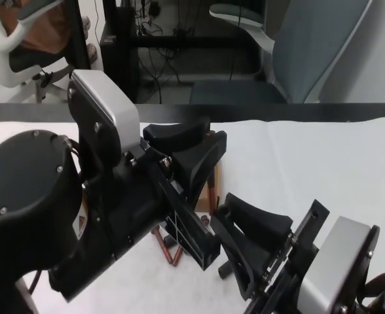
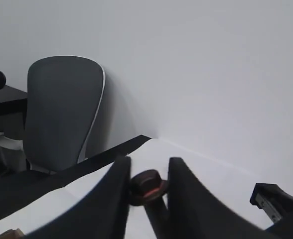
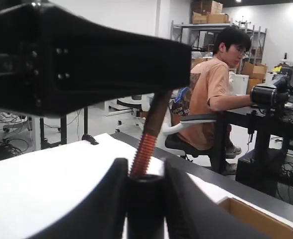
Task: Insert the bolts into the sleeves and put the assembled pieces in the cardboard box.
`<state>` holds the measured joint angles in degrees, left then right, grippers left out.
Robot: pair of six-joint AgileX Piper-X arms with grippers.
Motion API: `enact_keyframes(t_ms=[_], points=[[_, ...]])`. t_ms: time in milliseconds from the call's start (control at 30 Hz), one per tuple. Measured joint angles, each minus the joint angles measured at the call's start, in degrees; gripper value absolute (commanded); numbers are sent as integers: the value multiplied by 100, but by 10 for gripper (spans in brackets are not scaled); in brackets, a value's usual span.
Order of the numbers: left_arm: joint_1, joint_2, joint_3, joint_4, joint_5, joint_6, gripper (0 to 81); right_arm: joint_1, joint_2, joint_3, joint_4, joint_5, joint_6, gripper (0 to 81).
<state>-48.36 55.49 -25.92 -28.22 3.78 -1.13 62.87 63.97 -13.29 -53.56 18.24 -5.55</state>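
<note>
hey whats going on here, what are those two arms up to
The left gripper holds a bolt by its head, and the right gripper holds a black sleeve. The bolt's threaded end sits at the sleeve's mouth, so this is the insertion step; how deep it has gone cannot be told. More bolts lie on the bench under the arms. The box stands near the right gripper, and this piece is not in it yet.

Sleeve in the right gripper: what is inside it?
The threaded end of a copper bolt enters the mouth of the sleeve. How deep it reaches is hidden by the sleeve's black wall and the fingers beside it.
</note>
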Motion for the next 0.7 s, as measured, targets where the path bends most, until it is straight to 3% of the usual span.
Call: enact_keyframes(t_ms=[700], points=[[-185, 0, 34, -401, 13, -231, 17, 0, 7, -11, -44, -11, 0, 6]])
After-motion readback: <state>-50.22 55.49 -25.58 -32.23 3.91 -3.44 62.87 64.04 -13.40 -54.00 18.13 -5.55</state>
